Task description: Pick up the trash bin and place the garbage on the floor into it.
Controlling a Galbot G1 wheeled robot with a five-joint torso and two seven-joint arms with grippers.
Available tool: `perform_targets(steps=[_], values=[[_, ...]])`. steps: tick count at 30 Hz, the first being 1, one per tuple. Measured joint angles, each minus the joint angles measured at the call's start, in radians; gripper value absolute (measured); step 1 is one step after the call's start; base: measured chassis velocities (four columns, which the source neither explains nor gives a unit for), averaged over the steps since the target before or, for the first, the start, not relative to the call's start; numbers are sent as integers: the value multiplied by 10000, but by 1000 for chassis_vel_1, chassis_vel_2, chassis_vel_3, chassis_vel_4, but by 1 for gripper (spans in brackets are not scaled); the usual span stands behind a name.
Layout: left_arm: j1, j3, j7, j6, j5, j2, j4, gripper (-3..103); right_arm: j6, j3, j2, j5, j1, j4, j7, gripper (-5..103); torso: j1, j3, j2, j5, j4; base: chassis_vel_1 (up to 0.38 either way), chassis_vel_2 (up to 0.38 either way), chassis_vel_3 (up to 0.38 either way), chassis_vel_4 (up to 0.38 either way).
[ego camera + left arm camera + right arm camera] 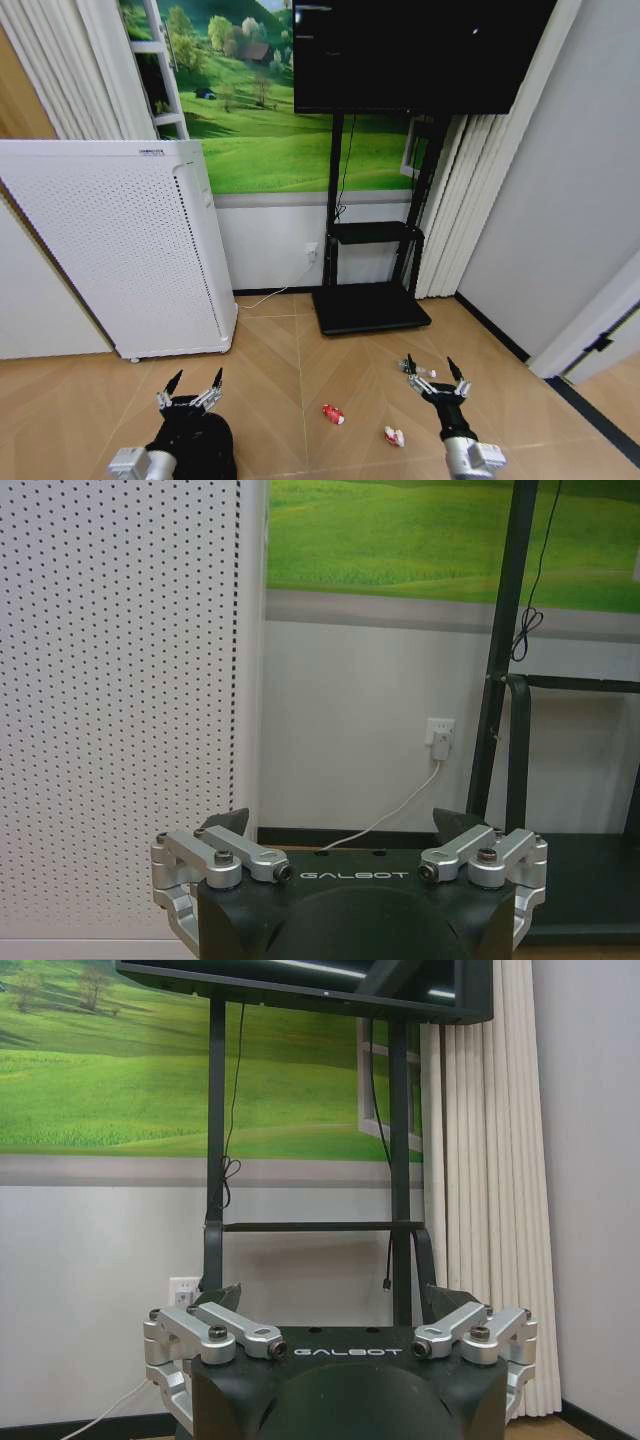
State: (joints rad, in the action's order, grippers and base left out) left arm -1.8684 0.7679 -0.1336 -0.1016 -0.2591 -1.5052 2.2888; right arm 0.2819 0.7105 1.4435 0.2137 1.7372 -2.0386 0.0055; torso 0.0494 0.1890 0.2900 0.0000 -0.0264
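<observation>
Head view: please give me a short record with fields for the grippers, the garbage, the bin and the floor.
left gripper: open, low at the left, holding nothing
right gripper: open, low at the right, holding nothing
garbage: red-and-white wrapper; second wrapper; small piece near the right gripper, too small to identify
trash bin: cannot be identified
floor: tan wood, herringbone pattern
white appliance: left, against the wall
</observation>
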Motion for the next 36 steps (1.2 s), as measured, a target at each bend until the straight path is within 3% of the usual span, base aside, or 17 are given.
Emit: perform_targets(steps=[33,36], values=[[-2,95,106,-69,179,11,19,100,-229,-5,17,75,-32,-98,40,100,-389,-911,-1301,0,0,0,0,0,0],[8,166,332,267,45,15,-33,100,-252,-6,3,78,-54,-86,76,100,-418,-999,-1419,-1,0,0,0,0,0]])
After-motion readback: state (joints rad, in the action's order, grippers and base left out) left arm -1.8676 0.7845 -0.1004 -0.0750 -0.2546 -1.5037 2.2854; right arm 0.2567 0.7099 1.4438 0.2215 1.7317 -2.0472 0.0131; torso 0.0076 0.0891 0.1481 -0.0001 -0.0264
